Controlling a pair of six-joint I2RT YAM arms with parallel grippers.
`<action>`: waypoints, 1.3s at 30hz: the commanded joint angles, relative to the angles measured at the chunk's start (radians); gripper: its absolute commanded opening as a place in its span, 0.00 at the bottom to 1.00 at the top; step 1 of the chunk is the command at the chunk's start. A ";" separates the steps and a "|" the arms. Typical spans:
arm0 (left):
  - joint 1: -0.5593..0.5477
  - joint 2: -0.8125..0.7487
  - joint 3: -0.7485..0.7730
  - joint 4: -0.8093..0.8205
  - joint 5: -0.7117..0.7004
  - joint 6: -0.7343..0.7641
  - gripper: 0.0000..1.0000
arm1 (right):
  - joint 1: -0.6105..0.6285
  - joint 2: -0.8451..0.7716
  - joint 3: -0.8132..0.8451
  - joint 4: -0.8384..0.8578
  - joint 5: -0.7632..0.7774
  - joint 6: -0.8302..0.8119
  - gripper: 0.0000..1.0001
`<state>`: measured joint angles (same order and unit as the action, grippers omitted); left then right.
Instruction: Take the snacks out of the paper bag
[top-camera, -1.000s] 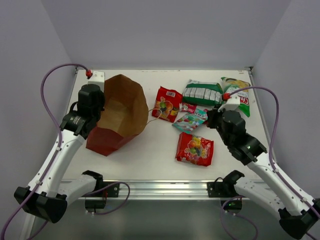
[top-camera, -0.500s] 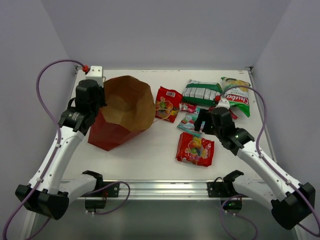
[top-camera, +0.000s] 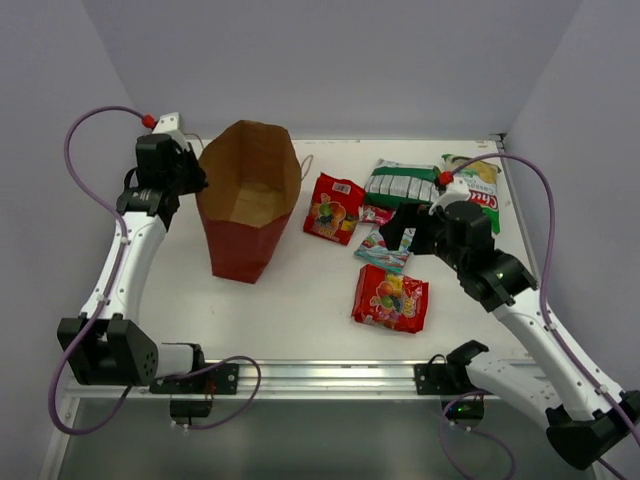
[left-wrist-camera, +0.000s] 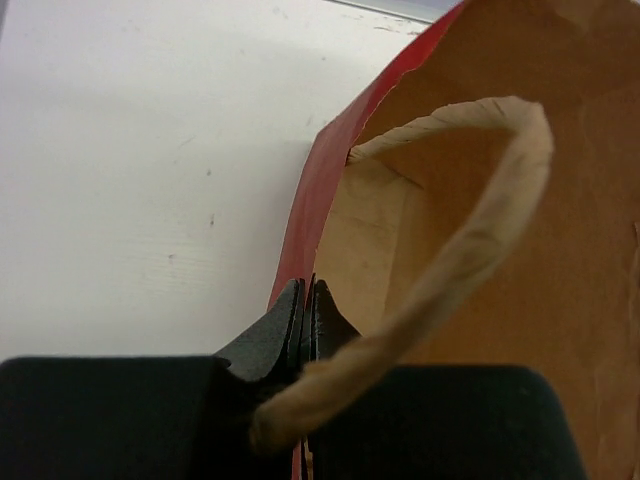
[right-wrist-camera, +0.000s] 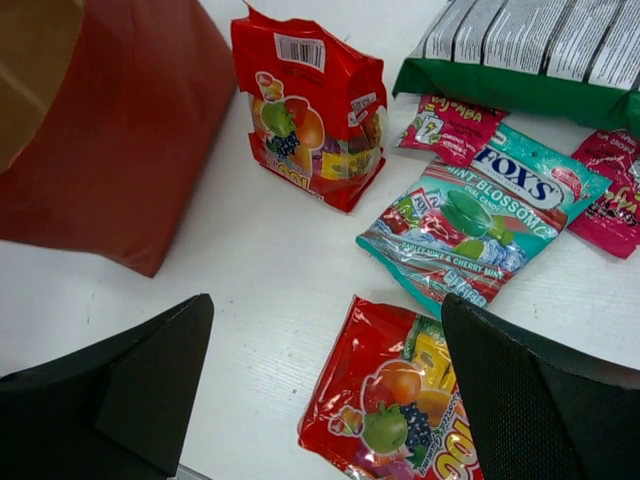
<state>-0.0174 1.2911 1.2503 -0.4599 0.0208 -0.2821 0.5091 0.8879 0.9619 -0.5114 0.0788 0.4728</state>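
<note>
White table (top-camera: 300, 310) | grey walls (top-camera: 330, 60) | paper bag (top-camera: 240, 250) upright | snacks (top-camera: 389, 298) scattered right

Left arm (top-camera: 125, 265) stretched along the left side toward the far edge; left gripper (top-camera: 188, 172) jaws pinched tight on paper bag (top-camera: 240, 250) rim. Right arm (top-camera: 530, 320) extended mid-right; right gripper (top-camera: 400, 232) angled down, jaws spread wide
</note>
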 joint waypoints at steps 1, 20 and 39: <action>0.014 0.040 0.057 0.109 0.136 -0.077 0.00 | -0.004 -0.040 0.037 -0.016 -0.022 -0.045 0.99; 0.050 -0.077 0.199 -0.069 0.033 0.004 1.00 | -0.003 -0.197 0.291 -0.161 0.240 -0.187 0.99; -0.068 -0.634 0.201 -0.247 -0.220 0.112 1.00 | -0.004 -0.584 0.314 -0.105 0.406 -0.427 0.99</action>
<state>-0.0597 0.6880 1.4490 -0.6434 -0.1005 -0.2077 0.5091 0.3397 1.2961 -0.6460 0.4400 0.1173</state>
